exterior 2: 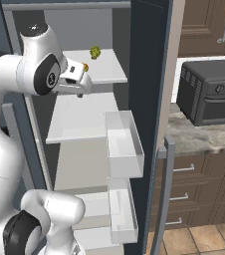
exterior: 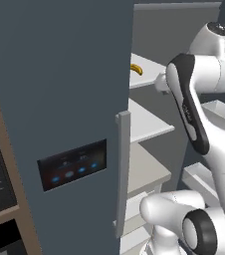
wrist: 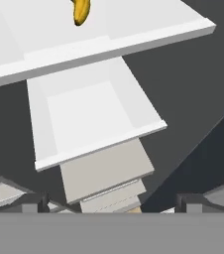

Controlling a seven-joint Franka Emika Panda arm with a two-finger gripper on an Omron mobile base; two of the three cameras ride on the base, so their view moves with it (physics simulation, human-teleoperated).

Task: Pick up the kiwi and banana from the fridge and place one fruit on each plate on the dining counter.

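The fridge (exterior: 59, 99) stands open, its pale shelves (exterior 2: 84, 119) showing. The yellow banana (exterior: 136, 68) lies on the top shelf, and it also sits at the top edge of the hand view as the banana (wrist: 81, 11). A small green kiwi (exterior 2: 95, 52) rests farther back on the same shelf. My gripper (exterior 2: 78, 88) hovers at the front of that top shelf, pointing down over the lower shelves. Its fingertips (wrist: 34, 203) stand wide apart, open, with nothing between them. The plates and the dining counter are out of view.
The fridge door with its grey bar handle (exterior: 123, 169) and black lit panel (exterior: 73, 164) is close on my left. Clear door bins (exterior 2: 124, 144) line the other door on the right. A black toaster oven (exterior 2: 211, 89) stands on the wall counter (exterior 2: 194, 134).
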